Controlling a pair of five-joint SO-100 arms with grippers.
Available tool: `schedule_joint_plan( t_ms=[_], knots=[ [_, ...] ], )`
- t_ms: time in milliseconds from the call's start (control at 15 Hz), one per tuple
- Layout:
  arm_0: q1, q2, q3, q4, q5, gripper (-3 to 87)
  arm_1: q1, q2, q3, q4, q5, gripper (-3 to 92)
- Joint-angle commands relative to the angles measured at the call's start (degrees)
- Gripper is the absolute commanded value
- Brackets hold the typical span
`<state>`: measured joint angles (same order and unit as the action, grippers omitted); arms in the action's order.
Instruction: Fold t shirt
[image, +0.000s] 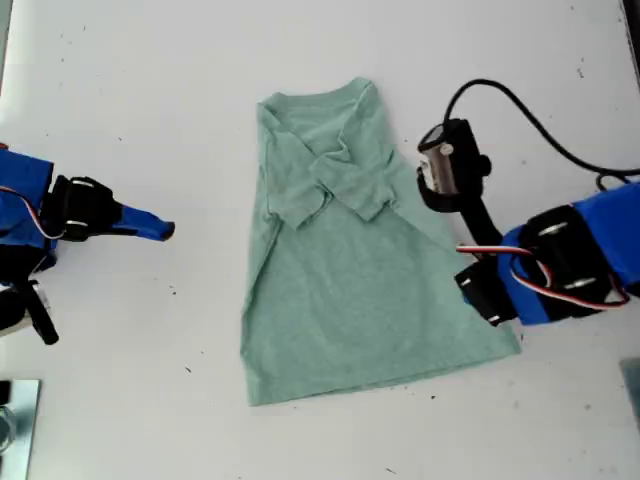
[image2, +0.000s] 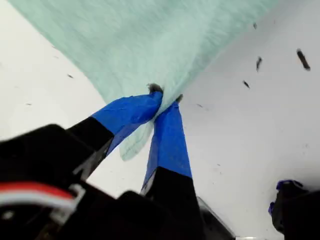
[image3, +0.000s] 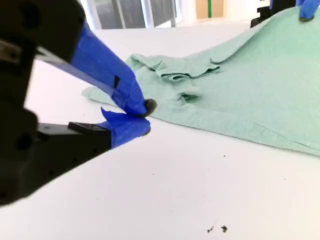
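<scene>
One pale sage-green cloth t-shirt (image: 350, 290) lies on the white surface (image: 150, 100), both short sleeves folded inward across its chest. My first gripper (image2: 165, 97) is clenched on its hem at the exterior view's right. My second gripper (image3: 142, 116), jaws together and empty, sits beside it

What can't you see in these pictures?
- Exterior view: my first gripper's jaws, hidden under its own arm; the first wrist view shows them pinching the shirt.
- First wrist view: most of the shirt, cut off by the edges and blurred.
- Exterior view: the arm behind my second gripper, cut off by the exterior view's left edge.
</scene>
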<state>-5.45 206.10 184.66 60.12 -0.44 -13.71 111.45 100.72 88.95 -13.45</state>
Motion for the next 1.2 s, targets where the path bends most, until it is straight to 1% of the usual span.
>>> schedule_joint_plan(
  t_ms=[0,133,267,333,400,467,600,667,733,800,867,933,1000,1067,1133],
  knots=[
    [1.41,0.35,0.62,-0.26,0.18,0.5,0.88,-11.51,-21.80,3.16,-2.64,-1.3],
    [1.49,0.26,0.62,-0.26,0.18,0.5,1.85,-24.35,-34.45,1.23,-4.31,-1.4],
    [1.76,0.26,0.62,-0.26,-0.09,0.4,2.81,-27.77,-32.43,-7.73,-3.69,-1.9],
    [1.93,0.26,0.62,-0.26,-0.26,0.4,3.08,-27.86,-27.33,-13.18,-2.64,1.6],
    [2.02,0.26,0.62,-0.26,-0.35,0.4,2.37,-28.39,-25.49,-15.82,-2.37,20.6],
    [2.11,0.26,0.62,-0.26,-0.35,0.5,1.49,-27.60,-26.63,-15.03,-2.90,26.7],
    [2.20,0.26,0.62,-0.26,-0.26,0.7,0.35,-21.18,-29.79,-9.76,-3.52,32.9],
    [2.11,0.26,0.62,-0.26,-0.26,0.7,-0.09,-17.40,-31.73,-5.27,-4.13,32.8],
    [2.11,0.26,0.62,-0.26,-0.26,0.7,0.00,-12.22,-31.82,-0.88,-4.75,28.5],
    [2.02,0.26,0.62,-0.26,0.09,0.5,1.58,-5.19,-25.84,2.81,-4.39,24.9],
    [1.93,0.26,0.62,-0.26,0.09,0.1,4.22,4.04,-14.50,2.37,-5.80,21.8],
    [1.93,0.26,0.62,-0.26,0.09,0.1,7.91,15.03,1.05,-3.52,-8.96,23.1],
    [1.49,0.26,0.53,-0.26,0.09,-0.1,11.43,26.72,17.14,-9.76,-11.87,20.8],
    [1.58,0.26,0.53,-0.26,0.09,0.0,15.29,37.97,32.17,-14.06,-13.80,17.8],
    [1.49,0.26,0.53,-0.26,0.09,-0.1,18.11,47.72,44.56,-16.52,-14.77,14.0]
  ],
)
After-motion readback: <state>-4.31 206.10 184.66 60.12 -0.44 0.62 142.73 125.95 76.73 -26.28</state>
